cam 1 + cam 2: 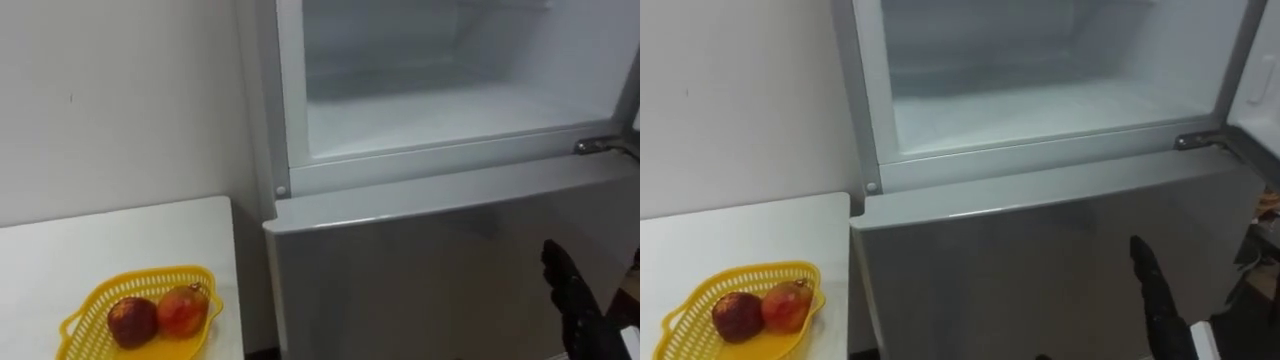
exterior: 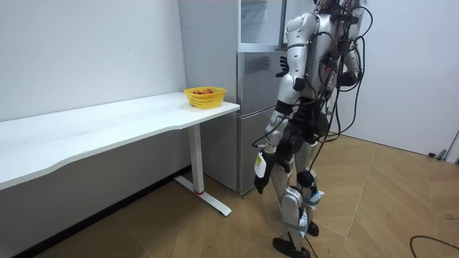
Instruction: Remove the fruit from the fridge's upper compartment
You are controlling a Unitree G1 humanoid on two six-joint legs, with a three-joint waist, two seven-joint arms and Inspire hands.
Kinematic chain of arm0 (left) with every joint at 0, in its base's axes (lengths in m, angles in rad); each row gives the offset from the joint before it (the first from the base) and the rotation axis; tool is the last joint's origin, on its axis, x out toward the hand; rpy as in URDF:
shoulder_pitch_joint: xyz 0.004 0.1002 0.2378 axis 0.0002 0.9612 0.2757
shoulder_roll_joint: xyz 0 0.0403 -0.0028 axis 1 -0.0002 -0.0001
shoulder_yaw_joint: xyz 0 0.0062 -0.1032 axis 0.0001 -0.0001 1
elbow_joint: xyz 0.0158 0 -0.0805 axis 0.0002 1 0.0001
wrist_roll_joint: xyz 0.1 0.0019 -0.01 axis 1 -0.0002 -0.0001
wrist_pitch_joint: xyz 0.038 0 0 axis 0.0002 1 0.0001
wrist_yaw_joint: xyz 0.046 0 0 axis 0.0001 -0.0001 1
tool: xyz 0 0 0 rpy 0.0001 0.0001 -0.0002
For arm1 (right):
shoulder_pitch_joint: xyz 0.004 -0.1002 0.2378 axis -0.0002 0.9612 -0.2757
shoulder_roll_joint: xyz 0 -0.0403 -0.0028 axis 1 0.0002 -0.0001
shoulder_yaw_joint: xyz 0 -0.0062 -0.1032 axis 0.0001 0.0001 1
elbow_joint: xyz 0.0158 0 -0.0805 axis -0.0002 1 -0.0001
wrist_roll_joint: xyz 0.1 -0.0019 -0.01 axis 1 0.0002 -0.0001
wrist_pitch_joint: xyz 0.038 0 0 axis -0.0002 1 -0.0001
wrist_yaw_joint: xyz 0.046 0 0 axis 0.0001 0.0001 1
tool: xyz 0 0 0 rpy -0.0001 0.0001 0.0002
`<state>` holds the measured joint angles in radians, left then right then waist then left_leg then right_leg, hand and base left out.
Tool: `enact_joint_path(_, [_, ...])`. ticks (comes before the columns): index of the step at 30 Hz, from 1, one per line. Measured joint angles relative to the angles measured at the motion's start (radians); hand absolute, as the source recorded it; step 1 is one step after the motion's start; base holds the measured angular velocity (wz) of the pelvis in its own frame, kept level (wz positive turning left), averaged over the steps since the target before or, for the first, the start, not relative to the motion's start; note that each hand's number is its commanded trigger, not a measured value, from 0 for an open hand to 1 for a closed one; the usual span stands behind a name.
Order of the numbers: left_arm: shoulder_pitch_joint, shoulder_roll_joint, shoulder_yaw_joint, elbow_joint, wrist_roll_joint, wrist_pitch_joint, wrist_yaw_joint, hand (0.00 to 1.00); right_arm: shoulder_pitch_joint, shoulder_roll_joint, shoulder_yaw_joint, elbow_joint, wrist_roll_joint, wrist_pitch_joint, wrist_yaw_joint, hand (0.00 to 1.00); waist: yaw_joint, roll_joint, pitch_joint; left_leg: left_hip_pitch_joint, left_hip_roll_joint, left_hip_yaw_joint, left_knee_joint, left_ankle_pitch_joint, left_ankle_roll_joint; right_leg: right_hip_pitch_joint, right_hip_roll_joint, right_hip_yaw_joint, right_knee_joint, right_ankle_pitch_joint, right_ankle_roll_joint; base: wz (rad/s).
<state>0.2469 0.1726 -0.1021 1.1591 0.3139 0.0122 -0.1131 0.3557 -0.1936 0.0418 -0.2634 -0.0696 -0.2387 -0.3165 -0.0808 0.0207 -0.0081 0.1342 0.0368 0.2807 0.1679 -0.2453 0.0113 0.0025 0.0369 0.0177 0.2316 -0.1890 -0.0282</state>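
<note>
Sitting lower left on the white table (image 1: pixel 120 240): oval yellow plastic basket (image 1: pixel 100 290), long axis left-right. It holds a dark red fruit (image 1: pixel 131 320) and an orange-red fruit (image 1: pixel 182 311), touching. Upper right: white-walled upper fridge compartment (image 1: pixel 450 115), open. Lower right: black right hand (image 1: pixel 575 300), fingers straight, pointing up. Left hand (image 2: pixel 259 168) hangs low, open.

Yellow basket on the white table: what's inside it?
Two round fruits lie in the yellow basket, touching: a dark red fruit on the left and an orange-red fruit on the right. Their undersides, and the basket's bottom beneath them, are covered.
</note>
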Motion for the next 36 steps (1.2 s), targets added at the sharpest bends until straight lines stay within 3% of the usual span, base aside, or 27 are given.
enact_joint_path(12, [0.006, 0.001, -0.042, -0.006, -0.028, 0.007, 0.012, 0.00, 0.037, 0.007, -0.027, 0.205, 0.187, 0.022, 0.002, 0.00, -0.033, -0.005, -0.0013, 0.000, 0.003, 0.005, 0.000, 0.000, 0.000, 0.013, 0.000, -0.003, -0.029, 0.010, 0.000, -0.01])
enact_joint_path(19, [0.029, 0.002, -0.038, -0.042, -0.027, 0.011, 0.016, 0.00, 0.078, 0.028, -0.075, 0.225, 0.266, 0.034, -0.011, 0.00, -0.046, -0.006, 0.0005, 0.001, 0.003, 0.005, 0.000, 0.000, 0.000, 0.017, 0.000, -0.001, -0.028, 0.010, 0.000, 0.00])
enact_joint_path(23, [0.060, 0.002, -0.037, -0.075, -0.028, 0.009, 0.037, 0.00, 0.079, 0.041, -0.148, 0.225, 0.379, 0.032, -0.110, 0.00, -0.054, -0.013, 0.0038, 0.002, 0.003, 0.004, 0.000, 0.000, 0.000, 0.018, 0.001, -0.002, -0.027, 0.010, 0.000, 0.00])
enact_joint_path(30, [0.079, 0.005, -0.032, -0.108, -0.026, -0.006, 0.045, 0.00, 0.065, 0.042, -0.226, 0.258, 0.382, 0.008, -0.283, 0.00, -0.055, -0.018, 0.0054, 0.000, 0.002, 0.002, 0.000, 0.000, 0.000, 0.018, 0.001, 0.001, -0.028, 0.009, 0.001, 0.01])
enact_joint_path(33, [0.095, 0.008, -0.011, -0.128, -0.028, -0.006, 0.045, 0.00, 0.049, 0.039, -0.262, 0.275, 0.388, 0.008, -0.353, 0.00, -0.060, -0.025, 0.0054, 0.002, 0.001, -0.009, 0.000, 0.000, 0.000, 0.016, 0.001, 0.000, -0.026, 0.009, 0.002, 0.03])
enact_joint_path(36, [0.098, 0.010, 0.032, -0.129, -0.028, -0.006, 0.044, 0.00, 0.016, 0.031, -0.356, 0.289, 0.445, 0.010, -0.425, 0.00, -0.068, -0.041, 0.0067, 0.000, -0.001, -0.010, 0.000, 0.000, -0.001, 0.014, -0.002, -0.012, -0.022, 0.007, 0.003, 0.09])
